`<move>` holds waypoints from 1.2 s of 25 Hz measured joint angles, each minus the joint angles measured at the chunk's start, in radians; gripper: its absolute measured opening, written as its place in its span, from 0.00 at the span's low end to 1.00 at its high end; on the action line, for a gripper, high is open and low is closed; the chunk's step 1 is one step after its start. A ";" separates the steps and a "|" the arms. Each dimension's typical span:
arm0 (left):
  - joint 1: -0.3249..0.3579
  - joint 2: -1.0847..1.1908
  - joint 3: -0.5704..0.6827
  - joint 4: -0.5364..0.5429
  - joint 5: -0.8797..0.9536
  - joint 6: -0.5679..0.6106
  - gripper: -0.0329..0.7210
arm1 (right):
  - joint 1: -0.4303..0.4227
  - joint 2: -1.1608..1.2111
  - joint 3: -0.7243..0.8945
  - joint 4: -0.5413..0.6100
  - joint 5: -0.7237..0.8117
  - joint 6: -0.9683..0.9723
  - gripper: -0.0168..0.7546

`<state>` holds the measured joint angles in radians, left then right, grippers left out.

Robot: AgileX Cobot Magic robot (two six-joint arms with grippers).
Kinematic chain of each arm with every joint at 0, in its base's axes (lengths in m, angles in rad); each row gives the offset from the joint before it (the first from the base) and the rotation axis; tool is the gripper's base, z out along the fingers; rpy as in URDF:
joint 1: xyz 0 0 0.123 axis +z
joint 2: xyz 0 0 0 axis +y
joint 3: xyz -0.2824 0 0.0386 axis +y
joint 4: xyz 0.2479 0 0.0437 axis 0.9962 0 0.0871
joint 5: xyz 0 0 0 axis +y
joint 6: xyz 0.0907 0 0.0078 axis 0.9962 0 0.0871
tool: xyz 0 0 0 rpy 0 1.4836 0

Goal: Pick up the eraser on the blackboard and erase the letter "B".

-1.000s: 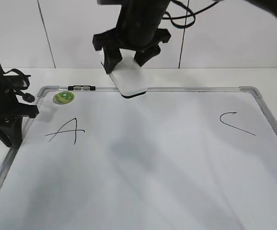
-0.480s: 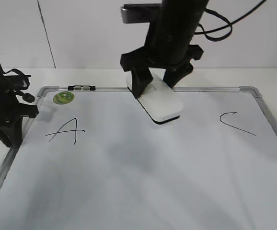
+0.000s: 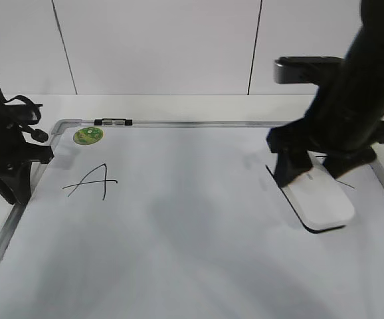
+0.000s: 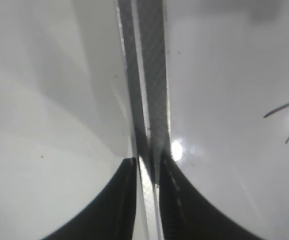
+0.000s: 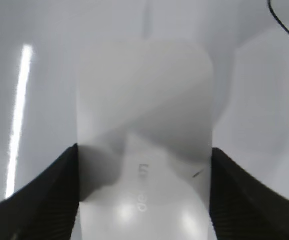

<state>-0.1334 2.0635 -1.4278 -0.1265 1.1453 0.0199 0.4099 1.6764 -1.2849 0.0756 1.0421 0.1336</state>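
The blackboard [image 3: 179, 252] is a white board with a silver frame, lying flat. The eraser [image 3: 321, 203] is a white block with a black base, held above the board's right side. My right gripper [image 3: 315, 181] is shut on it; the right wrist view shows the eraser [image 5: 144, 115] between the black fingers [image 5: 54, 200]. No letter "B" shows. The "A" [image 3: 92, 181] is at the left. The "C" is mostly hidden behind the right arm; one of its strokes [image 5: 284, 25] shows. My left gripper [image 3: 16, 193] stands at the board's left edge, its jaws [image 4: 148, 167] closed on the frame [image 4: 149, 75].
A round green sticker [image 3: 88, 135] sits in the board's far left corner. A small black and silver clip [image 3: 112, 121] lies on the far frame. A white wall stands behind the table. A stroke of the "A" [image 4: 284, 105] shows in the left wrist view.
My right gripper has carried the eraser from the board's far middle edge across to the right and toward the front, above the board near the "C". The left arm has not moved.
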 joint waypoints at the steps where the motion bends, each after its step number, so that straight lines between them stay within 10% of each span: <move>1: 0.000 0.000 0.000 0.000 0.000 0.000 0.21 | -0.024 -0.028 0.053 -0.002 -0.020 0.000 0.71; 20: 0.000 0.000 0.000 0.000 0.002 0.000 0.22 | -0.403 -0.177 0.311 -0.046 -0.193 -0.105 0.71; 30: 0.000 0.000 0.000 0.000 0.002 0.000 0.22 | -0.434 -0.032 0.264 0.032 -0.240 -0.234 0.71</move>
<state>-0.1334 2.0635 -1.4278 -0.1265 1.1473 0.0199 -0.0238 1.6445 -1.0207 0.1079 0.8022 -0.1000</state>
